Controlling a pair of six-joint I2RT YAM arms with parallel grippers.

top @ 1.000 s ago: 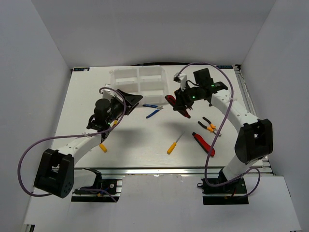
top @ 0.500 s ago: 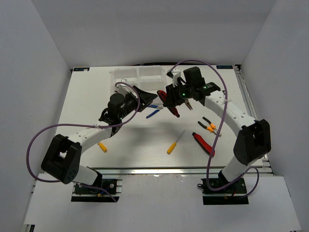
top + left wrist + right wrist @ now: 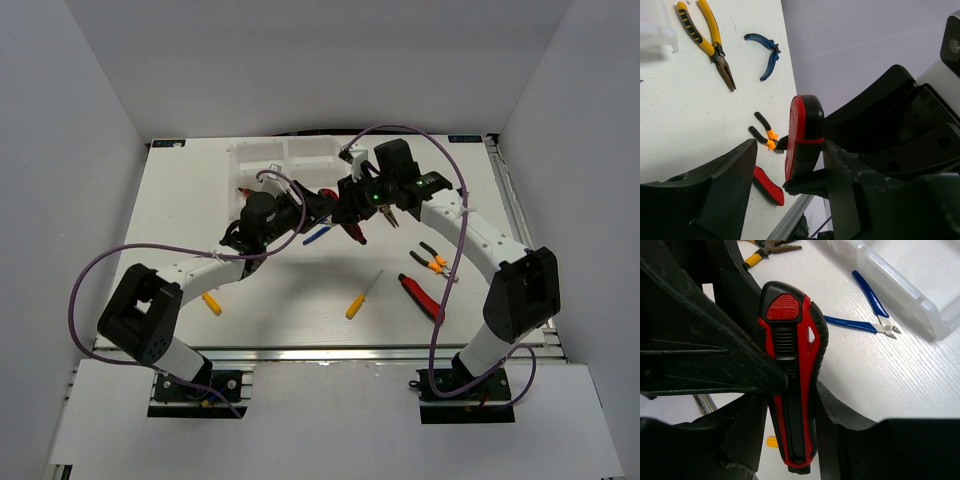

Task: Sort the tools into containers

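1. The left gripper (image 3: 316,207) hung back just left of the middle of the table a second ago. It has since swung into the middle. Its jaws have narrowed but stand either side of the red-and-black knife (image 3: 792,380), with a gap on one side, so it isn't clamped yet.
2. The knife is up off the table near the 6 o'clock edge of the organiser tray (image 3: 262,148), not in any compartment.
3. The right gripper (image 3: 354,207) is clamped on the knife and has nudged it toward 9 o'clock. This looks like a hand-off in progress.
4. Unsorted on the table: blue-handled pliers (image 3: 316,237) below the grippers, a yellow-handled screwdriver (image 3: 363,293) at 6 o'clock, and orange-handled pliers (image 3: 433,262) and a red cutter (image 3: 422,297) at 4 o'clock. Plenty left to sort.
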